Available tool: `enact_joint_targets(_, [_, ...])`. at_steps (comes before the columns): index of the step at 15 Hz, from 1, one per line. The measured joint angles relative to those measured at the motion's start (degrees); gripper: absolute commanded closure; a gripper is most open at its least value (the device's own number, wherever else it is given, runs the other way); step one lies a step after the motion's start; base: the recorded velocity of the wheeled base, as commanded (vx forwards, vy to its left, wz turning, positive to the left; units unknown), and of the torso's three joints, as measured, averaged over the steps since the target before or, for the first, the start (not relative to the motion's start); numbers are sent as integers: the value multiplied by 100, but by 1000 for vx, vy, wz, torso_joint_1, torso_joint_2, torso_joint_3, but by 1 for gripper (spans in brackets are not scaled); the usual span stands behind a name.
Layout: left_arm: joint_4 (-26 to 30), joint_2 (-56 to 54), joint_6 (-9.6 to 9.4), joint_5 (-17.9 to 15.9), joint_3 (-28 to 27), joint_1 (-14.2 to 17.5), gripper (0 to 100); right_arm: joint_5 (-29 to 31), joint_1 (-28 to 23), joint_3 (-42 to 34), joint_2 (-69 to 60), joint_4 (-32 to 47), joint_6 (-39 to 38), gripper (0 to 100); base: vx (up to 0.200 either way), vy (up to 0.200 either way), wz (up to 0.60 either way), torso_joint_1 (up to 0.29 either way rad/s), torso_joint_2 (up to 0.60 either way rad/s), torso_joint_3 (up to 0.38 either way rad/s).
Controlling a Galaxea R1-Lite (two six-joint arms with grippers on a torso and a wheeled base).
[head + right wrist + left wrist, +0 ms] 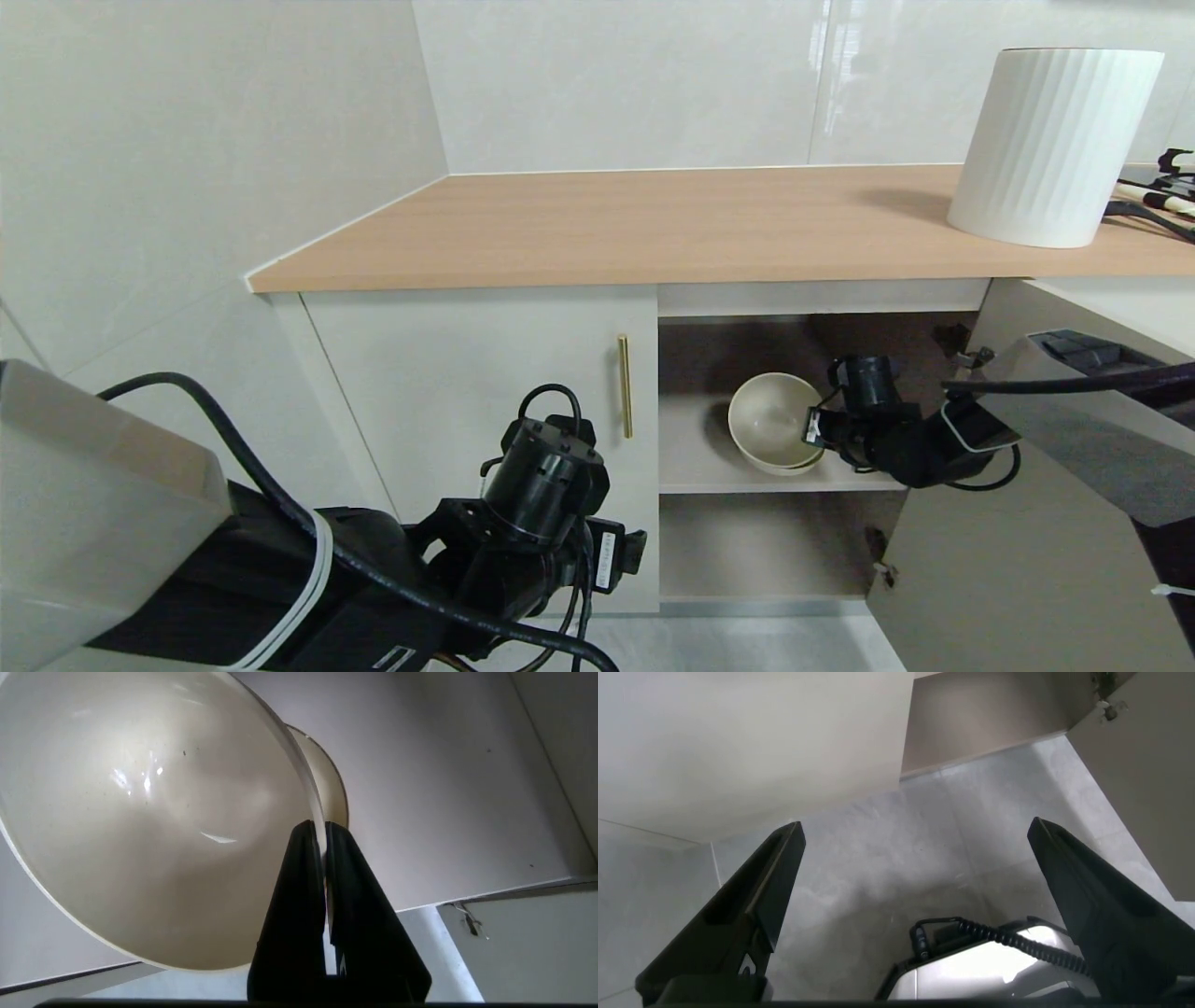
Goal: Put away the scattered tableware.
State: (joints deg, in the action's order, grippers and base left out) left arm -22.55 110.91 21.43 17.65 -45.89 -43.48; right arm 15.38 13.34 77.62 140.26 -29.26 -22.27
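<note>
A cream bowl (771, 418) is tilted on its side over the middle shelf (695, 462) of the open cabinet. My right gripper (814, 431) is inside the cabinet, shut on the bowl's right rim. A second bowl lies beneath the first, its rim peeking out below. In the right wrist view the bowl (149, 812) looms large, and the dark fingers (304, 891) pinch its rim from both sides. My left gripper (915, 915) hangs low in front of the closed left cabinet door, open over the grey floor with nothing between its fingers.
The wooden countertop (653, 224) carries a white ribbed container (1055, 140) at the right, with dark utensils (1153, 201) beside it. The right cabinet door (1008, 551) stands swung open. The left door (485, 392) is closed, with a gold handle (624, 385). The lower shelf (756, 551) is bare.
</note>
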Motion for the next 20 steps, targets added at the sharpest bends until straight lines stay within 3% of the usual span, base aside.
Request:
enact_joint_targets(7, [-2, 0, 2, -2, 5, -1, 0, 0, 0, 50, 69, 52, 2, 100, 0, 0, 0, 0, 0, 0])
enact_joint_targets(8, [0, 0, 7, 0, 5, -1, 0, 0, 0, 55, 74, 57, 5, 0, 0, 0, 0, 0, 0, 0])
enact_joint_targets(20, [0, -5, 7, -11, 5, -1, 0, -28, 28, -105, -132, 104, -61, 0, 0, 0, 0, 0, 0, 0])
